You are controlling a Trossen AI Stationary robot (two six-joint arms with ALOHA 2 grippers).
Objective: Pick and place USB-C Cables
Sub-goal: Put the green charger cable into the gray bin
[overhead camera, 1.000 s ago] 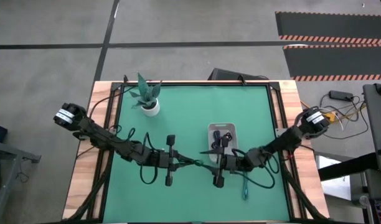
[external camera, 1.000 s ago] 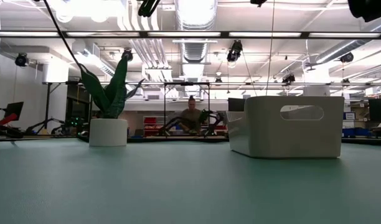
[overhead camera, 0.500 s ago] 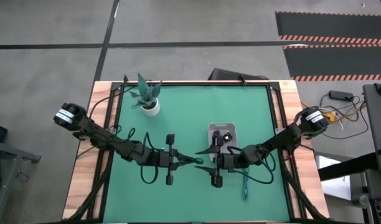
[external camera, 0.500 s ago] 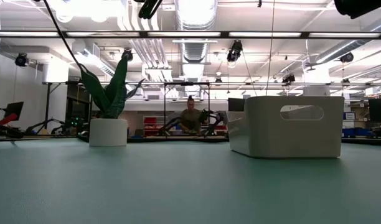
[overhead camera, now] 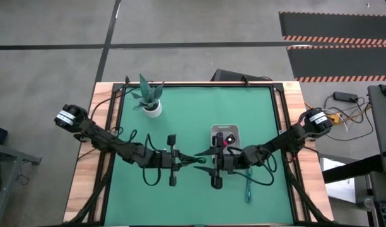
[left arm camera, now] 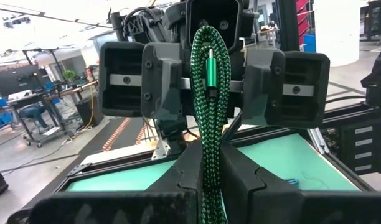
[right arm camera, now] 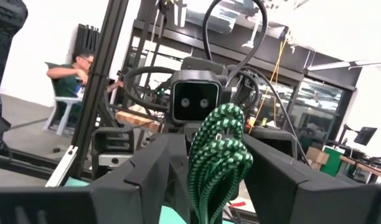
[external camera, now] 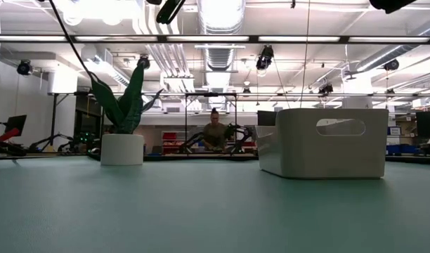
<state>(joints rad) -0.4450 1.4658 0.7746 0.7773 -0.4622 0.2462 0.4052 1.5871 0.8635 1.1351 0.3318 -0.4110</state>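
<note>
The dark green cable bundle point(overhead camera: 198, 160) hangs in the air between both grippers, above the mat near the white tray point(overhead camera: 234, 130). My left gripper point(overhead camera: 192, 160) is shut on it. My right gripper point(overhead camera: 205, 159) faces the left one, open, a finger on either side of the bundle's free end point(right arm camera: 218, 143) without touching it. The black-and-red cable point(overhead camera: 229, 140) lies in the tray. The teal cable point(overhead camera: 248, 189) lies on the mat near the right arm. The navy cable does not show clearly. My left gripper point(left arm camera: 209, 186) pinches the green bundle between its two fingers, several strands together, at the bundle's near end point(left arm camera: 209, 165). The fingers come level from the table's left and lie along the bundle. The bundle is lifted clear, and its looped end with the plug point(left arm camera: 209, 62) sticks out toward my right gripper.
A potted plant point(overhead camera: 152, 104) stands at the mat's far left. In the low view the white tray point(external camera: 324, 144) and the plant pot point(external camera: 122, 149) stand on the mat. A person sits in the room beyond point(external camera: 215, 133). Wooden table edges frame the green mat point(overhead camera: 149, 202).
My right gripper has barely moved, and its fingers still stand around the green bundle's free end. The black-and-red cable in the tray, partly covered by the right arm before, now shows its red part too.
</note>
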